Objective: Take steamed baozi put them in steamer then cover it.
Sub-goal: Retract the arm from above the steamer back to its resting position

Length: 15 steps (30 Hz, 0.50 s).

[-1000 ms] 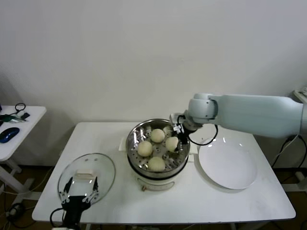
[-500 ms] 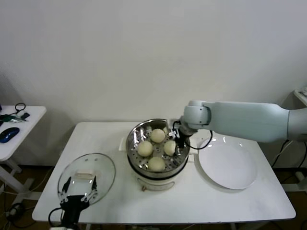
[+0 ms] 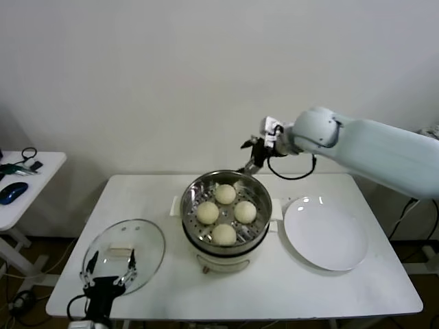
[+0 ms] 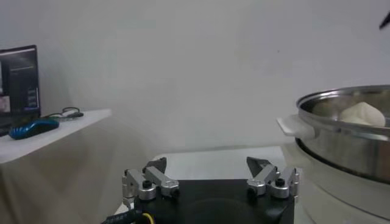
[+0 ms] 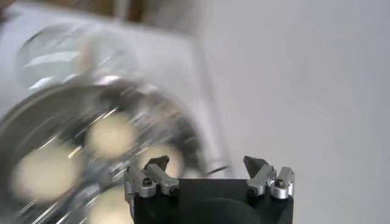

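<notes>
four baozi [image 3: 225, 213] sit in steamer [image 3: 226, 236]; right claw [image 3: 252, 156] spread, empty, above its back rim; left claw [image 3: 108, 274] spread beside the glass lid [image 3: 124, 255].

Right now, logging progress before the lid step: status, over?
Right gripper open, empty, above steamer's far rim. Left gripper open over cover. Four baozi inside steamer. Nothing blocking.

Legible text, labels, brands, numbers, signs: none. The dark screen [image 4: 18, 85] beside the side table in the left wrist view carries small marks, too small to read.
</notes>
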Tool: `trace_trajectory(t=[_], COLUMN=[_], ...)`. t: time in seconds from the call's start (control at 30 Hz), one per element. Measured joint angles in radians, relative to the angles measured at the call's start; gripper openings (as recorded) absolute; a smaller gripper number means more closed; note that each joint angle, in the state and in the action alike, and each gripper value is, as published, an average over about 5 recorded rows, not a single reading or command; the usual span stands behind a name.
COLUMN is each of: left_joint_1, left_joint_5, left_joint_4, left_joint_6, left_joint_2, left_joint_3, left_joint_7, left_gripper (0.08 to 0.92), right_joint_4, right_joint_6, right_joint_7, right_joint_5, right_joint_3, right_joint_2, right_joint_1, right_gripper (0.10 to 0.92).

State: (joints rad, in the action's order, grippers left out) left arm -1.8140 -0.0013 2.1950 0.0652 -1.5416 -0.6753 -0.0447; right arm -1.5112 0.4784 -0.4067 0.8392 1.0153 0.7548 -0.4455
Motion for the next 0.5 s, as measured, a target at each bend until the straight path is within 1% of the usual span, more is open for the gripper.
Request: trace_trajectory(t=[0.13,0.27,0.5], left_joint_1=[0.009,0.022,0.036], left_joint_5=[0.003,0.01,0.023], left_joint_4=[-0.01,-0.022,-0.03], left_joint_6=[-0.003,-0.018,-0.061], left_joint_2=[0.01,0.013,0.02], left_joint_3=[-0.005,-0.008,-0.012], left_joint_7=[-0.002,-0.011,-0.032], left_gripper=[0.823,0.823,0.823], right_joint_4=[-0.021,-0.046,-0.1], right_joint_6=[-0.049,-0.118,-0.263], right_joint_7=[0.111,0.185,0.242], right_joint_5=[0.0,-0.023,-0.107], right_joint_3=[-0.214,-0.452,-0.915], right_joint_2=[-0.084,-0.147,-0.159], right_joint_1=[0.182,0.412,0.876], right_gripper=[0.823,0.823,0.823])
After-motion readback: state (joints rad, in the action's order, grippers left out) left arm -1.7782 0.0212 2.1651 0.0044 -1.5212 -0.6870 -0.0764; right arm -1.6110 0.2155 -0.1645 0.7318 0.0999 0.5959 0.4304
